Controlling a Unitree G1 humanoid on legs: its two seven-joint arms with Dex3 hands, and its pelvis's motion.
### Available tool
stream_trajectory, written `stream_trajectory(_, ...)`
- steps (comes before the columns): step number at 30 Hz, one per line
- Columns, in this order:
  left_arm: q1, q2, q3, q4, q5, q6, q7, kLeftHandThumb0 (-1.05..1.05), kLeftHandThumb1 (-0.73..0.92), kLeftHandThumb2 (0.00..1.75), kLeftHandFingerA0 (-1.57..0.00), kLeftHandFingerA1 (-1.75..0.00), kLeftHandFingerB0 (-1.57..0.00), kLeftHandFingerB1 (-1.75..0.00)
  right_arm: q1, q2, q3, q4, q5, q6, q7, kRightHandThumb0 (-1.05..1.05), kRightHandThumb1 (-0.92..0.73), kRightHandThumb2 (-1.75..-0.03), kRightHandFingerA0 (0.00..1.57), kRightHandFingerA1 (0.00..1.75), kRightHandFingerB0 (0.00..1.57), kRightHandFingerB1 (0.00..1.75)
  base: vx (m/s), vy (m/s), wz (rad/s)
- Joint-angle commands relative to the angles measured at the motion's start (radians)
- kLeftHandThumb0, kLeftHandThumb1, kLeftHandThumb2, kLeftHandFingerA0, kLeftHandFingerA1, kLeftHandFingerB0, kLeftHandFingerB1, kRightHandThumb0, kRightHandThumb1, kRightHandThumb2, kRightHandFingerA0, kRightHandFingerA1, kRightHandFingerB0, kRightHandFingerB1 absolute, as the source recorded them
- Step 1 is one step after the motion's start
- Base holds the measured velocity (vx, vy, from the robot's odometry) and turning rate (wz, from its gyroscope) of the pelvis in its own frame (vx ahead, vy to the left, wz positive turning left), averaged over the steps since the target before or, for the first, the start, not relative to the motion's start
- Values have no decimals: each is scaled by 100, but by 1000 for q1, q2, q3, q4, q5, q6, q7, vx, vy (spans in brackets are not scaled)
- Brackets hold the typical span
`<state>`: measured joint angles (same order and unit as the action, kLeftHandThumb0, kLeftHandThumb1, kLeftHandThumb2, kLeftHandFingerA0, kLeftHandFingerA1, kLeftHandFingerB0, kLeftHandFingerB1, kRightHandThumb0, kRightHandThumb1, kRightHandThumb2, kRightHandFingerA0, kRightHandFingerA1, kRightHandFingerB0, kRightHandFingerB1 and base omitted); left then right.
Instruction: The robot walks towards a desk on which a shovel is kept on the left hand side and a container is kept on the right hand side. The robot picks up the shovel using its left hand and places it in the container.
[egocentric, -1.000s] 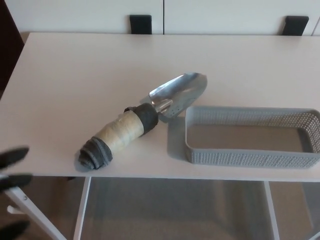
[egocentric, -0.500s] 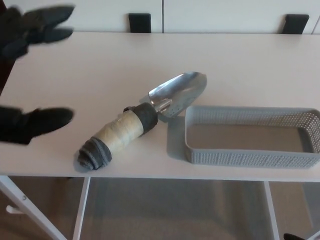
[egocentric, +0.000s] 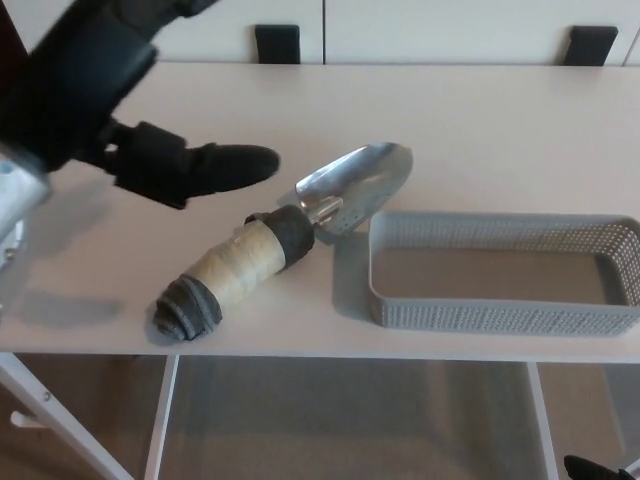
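The shovel lies on the white desk, left of centre. Its tape-wrapped handle points toward the front left and its shiny metal blade toward the back right. The blade's edge lies right by the far left corner of the grey perforated container, which sits empty at the front right. My left hand hovers above the desk, left of and behind the handle. It is open, one thick finger reaching toward the blade, and holds nothing. A small black tip, likely my right hand, shows at the bottom right edge.
Two small black blocks stand at the desk's far edge against a white wall. White desk legs show below the near edge. My left forearm covers the desk's far left corner.
My left arm has risen from the left edge and swung right over the desk, ending near the shovel's handle. The shovel and container have not moved.
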<state>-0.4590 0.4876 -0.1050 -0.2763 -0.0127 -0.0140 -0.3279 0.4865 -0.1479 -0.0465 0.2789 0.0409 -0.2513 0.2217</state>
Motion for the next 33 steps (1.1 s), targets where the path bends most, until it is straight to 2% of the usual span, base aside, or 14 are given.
stream_trajectory(1,-145,-27,-247,148,344,524,-15,-56,37,68,0,-2,0,0,1,-7,-8,-54,12,47,-1,-60,-62,-84,27,51,17,44,0,0,0)
stream_trajectory(3,-144,-40,-267,173,352,536,-9,-39,29,61,0,-6,0,-3,3,-7,-6,-59,0,46,-11,-61,-62,-84,29,51,18,44,0,0,0)
stream_trajectory(7,-152,-61,-306,217,376,564,-2,-32,24,59,0,-7,0,-6,4,-4,-6,-58,8,46,-5,-61,-61,-84,28,51,18,45,0,0,0)
stream_trajectory(11,-152,-88,-331,254,400,581,25,-36,25,58,0,-1,0,-2,1,-4,-6,-61,11,60,-3,-61,-61,-84,27,51,16,45,0,0,0)
stream_trajectory(17,-134,-154,-380,335,438,626,80,-30,23,59,0,-8,0,-9,4,-8,-5,-74,4,63,-5,-61,-62,-84,28,51,16,44,0,0,0)
stream_trajectory(19,-132,-170,-385,355,438,637,81,-37,23,57,0,0,0,-1,3,-8,-5,-72,6,60,-2,-61,-61,-84,28,51,16,44,0,0,0)
stream_trajectory(22,-137,-192,-407,418,456,631,97,-46,33,65,0,0,0,-1,1,-9,-6,-79,8,61,0,-62,-61,-84,28,51,16,44,0,0,0)
stream_trajectory(23,-139,-198,-413,438,461,628,100,-47,34,66,0,0,0,-1,1,-12,-4,-79,0,61,-3,-58,-75,-61,34,44,19,34,0,0,0)
stream_trajectory(24,-143,-202,-419,456,465,629,99,-48,35,67,0,0,0,-1,-1,-11,-5,-78,3,60,-1,-62,-61,-84,27,51,16,44,0,0,0)
stream_trajectory(33,-150,-245,-438,561,496,649,135,-53,37,69,0,0,0,-1,0,-11,-3,-83,6,68,4,-62,-61,-84,27,51,17,44,0,0,0)
